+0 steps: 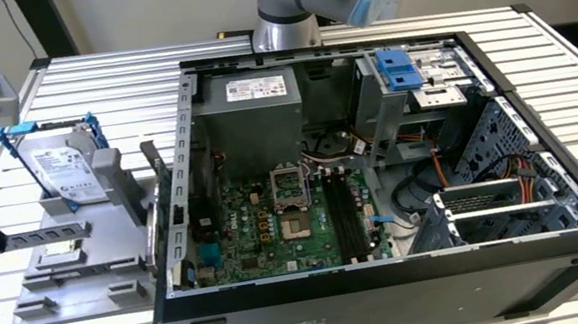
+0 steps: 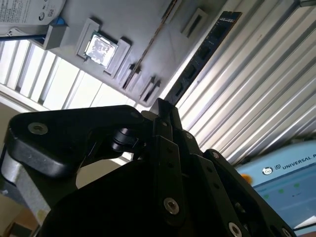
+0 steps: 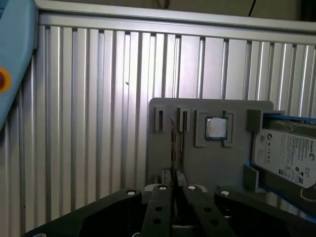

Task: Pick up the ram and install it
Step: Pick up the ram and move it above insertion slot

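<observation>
Gripper (image 3: 175, 188), first wrist view: fingers (image 3: 160, 197) drawn close together, a dark sliver at most between them, the ram held. In the exterior view it hangs at the far left, at 9 o'clock from the grey tray (image 1: 104, 239) and clear of it. Drive (image 1: 67, 167) in a blue bracket stands at the tray's 11 o'clock. Square silver chip (image 3: 216, 127) sits in its recess mid-tray. Ram (image 1: 152, 201) reaches out from the fingertips over the tray's left part, well apart from the open case. In the second wrist view it reads as a dark narrow stick with the fingertips closed on its near end. Already lifted. Long black slots (image 1: 344, 214) lie on the board inside the case, at 3 o'clock from the ram. Handling, by judgement: light, thin and stiff, but brittle if twisted. Faces are smooth and the chips easily scraped. Best taken across the two flat faces near mid-length on the upper edge, keeping off the lower contact edge, with a modest squeeze.
</observation>
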